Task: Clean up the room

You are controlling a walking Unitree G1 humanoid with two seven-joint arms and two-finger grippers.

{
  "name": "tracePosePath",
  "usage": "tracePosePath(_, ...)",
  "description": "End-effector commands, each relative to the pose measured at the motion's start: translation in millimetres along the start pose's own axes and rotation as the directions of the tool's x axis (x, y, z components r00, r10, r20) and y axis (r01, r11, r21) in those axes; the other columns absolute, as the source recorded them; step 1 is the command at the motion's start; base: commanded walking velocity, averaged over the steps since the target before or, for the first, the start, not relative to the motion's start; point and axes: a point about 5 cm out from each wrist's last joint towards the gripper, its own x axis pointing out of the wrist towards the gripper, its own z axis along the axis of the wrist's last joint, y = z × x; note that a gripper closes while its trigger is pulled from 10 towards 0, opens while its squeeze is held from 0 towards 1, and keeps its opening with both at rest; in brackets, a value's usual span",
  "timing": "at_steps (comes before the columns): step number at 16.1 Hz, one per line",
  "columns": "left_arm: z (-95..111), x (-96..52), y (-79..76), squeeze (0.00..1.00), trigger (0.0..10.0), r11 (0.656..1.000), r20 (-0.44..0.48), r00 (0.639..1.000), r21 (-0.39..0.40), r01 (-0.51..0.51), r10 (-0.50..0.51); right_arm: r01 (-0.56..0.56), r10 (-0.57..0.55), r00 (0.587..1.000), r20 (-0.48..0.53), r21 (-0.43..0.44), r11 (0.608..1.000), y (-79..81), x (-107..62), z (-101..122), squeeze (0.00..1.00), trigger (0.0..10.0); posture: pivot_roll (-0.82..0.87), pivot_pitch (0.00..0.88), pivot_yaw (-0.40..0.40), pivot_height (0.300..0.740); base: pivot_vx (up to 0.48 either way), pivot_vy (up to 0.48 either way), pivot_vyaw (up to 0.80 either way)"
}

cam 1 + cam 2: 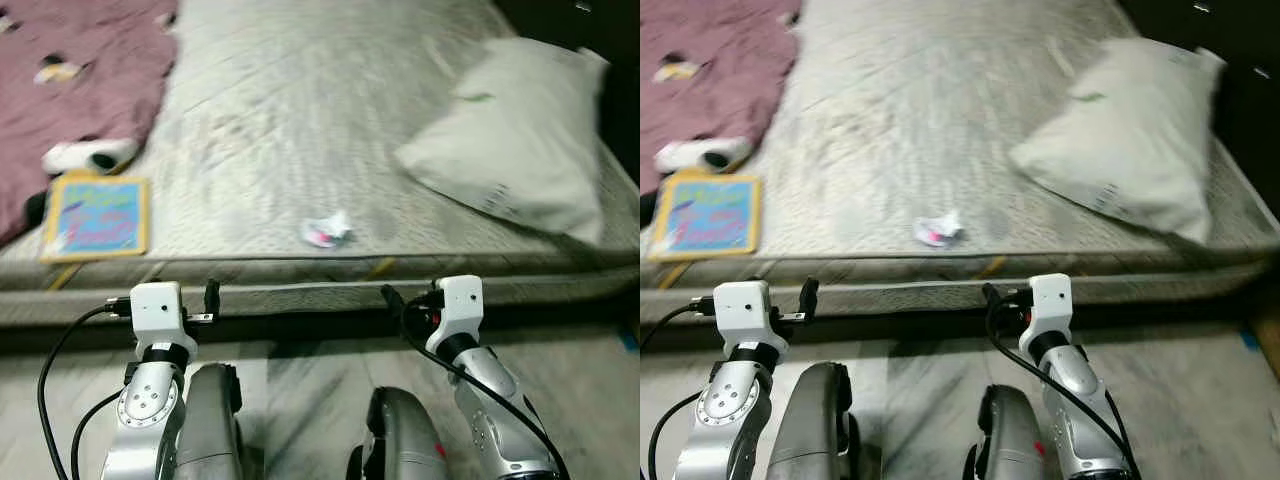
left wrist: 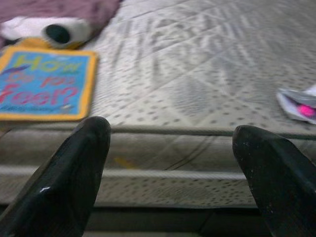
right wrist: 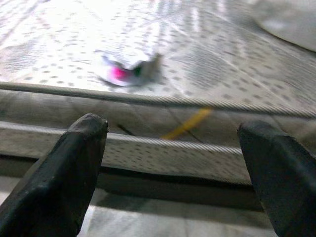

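A crumpled white and pink wrapper (image 1: pixel 326 230) lies on the grey mattress (image 1: pixel 300 110) near its front edge. A blue book with a yellow border (image 1: pixel 97 217) rests at the front left corner, with a white and black print on the blanket's edge just behind it. My left gripper (image 2: pixel 172 129) is open and empty, held low in front of the mattress edge, between the book (image 2: pixel 44 84) and the wrapper (image 2: pixel 298 104). My right gripper (image 3: pixel 173 124) is also open and empty, facing the wrapper (image 3: pixel 126 71) from in front of the edge.
A purple blanket (image 1: pixel 70 80) covers the mattress's far left. A large white pillow (image 1: pixel 520 140) lies on the right side. Pale floor (image 1: pixel 300 390) runs between me and the mattress. The views are blurred.
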Motion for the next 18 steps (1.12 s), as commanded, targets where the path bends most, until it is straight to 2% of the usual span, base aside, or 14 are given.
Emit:
tracePosePath(1,-8.2,-3.9,3.4,0.00,10.0,1.000,-0.039,0.999,0.002,-0.009,0.009,-0.003,0.003,1.000,-0.008,0.005,1.000,-0.7,-1.4,-2.3,0.00,10.0,-0.01,0.224,-0.075,0.590,0.000,0.000,0.49)
tracePosePath(18,-9.9,-4.0,0.6,0.00,10.0,1.000,-0.040,0.999,-0.016,0.013,-0.013,-0.005,0.006,1.000,-0.013,0.017,1.000,-2.2,-1.2,-4.0,0.00,10.0,-0.01,0.212,-0.076,0.590,0.297,0.000,0.00)
